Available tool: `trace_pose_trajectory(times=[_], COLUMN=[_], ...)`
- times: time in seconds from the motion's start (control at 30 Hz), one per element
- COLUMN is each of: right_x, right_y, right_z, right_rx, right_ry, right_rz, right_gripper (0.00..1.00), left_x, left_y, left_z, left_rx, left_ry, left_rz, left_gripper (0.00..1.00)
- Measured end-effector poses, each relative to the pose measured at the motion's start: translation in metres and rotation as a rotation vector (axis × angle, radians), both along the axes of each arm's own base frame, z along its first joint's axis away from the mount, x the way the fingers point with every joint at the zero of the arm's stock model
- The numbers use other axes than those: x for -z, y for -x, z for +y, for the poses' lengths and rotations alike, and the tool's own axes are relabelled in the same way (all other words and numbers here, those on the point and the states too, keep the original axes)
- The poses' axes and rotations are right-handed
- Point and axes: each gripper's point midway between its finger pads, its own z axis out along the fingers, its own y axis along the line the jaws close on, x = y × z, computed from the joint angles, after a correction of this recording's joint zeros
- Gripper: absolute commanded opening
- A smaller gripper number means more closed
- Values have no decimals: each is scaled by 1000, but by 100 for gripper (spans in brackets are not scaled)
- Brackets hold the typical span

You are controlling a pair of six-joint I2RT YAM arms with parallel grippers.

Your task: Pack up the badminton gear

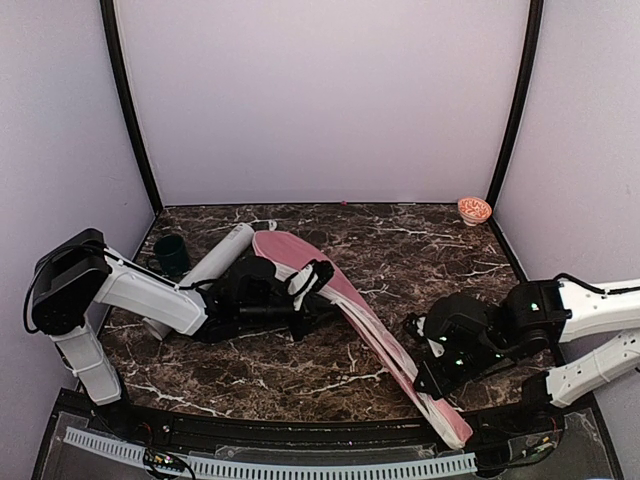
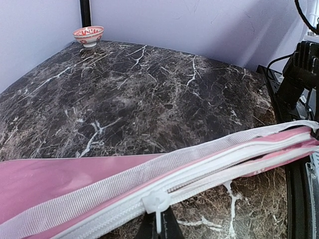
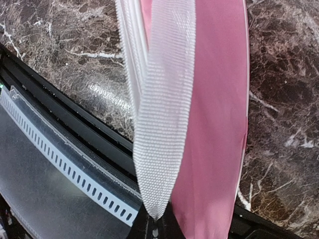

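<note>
Your pink cover (image 1: 352,312) lies diagonally, far-left to near-right. Your left gripper (image 2: 158,225) is clamped on the zipper pull (image 2: 156,201) up the far end and your right gripper (image 3: 154,221) pinches the white strap (image 3: 162,124) at the near-right tip. I'd guess the zip runs along that diagonal toward the right arm.

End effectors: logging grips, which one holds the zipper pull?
The left end effector, pinching the white zipper pull of the cover; the right end effector grips the woven strap.
</note>
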Motion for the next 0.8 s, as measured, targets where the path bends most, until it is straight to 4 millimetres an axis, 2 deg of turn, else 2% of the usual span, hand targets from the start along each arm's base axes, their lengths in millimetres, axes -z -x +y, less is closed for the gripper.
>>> trace_pose_trajectory(times=[0.07,0.13,0.37,0.43,0.5,0.67,0.8], right_x=[0,0,-3,0,6,22,29], right_y=[1,2,3,1,-2,-7,-11], right_z=[-2,-3,-2,-7,-13,-30,-34], right_rx=[10,10,24,40,66,108,108], right_ry=[-13,-22,-62,-56,-40,36,97], right_rz=[13,16,30,33,37,45,27], right_gripper=[0,3,0,5,15,29,35], left_x=[1,3,3,3,3,3,3], left_y=[0,0,0,0,0,0,0], left_z=[0,1,1,1,1,1,0], left_rx=[-1,-2,-2,-2,-2,-1,2], left_ry=[-3,-7,-8,-8,-8,-7,-7], left_rz=[2,5,5,5,5,5,7], left_gripper=[0,0,0,0,0,0,0])
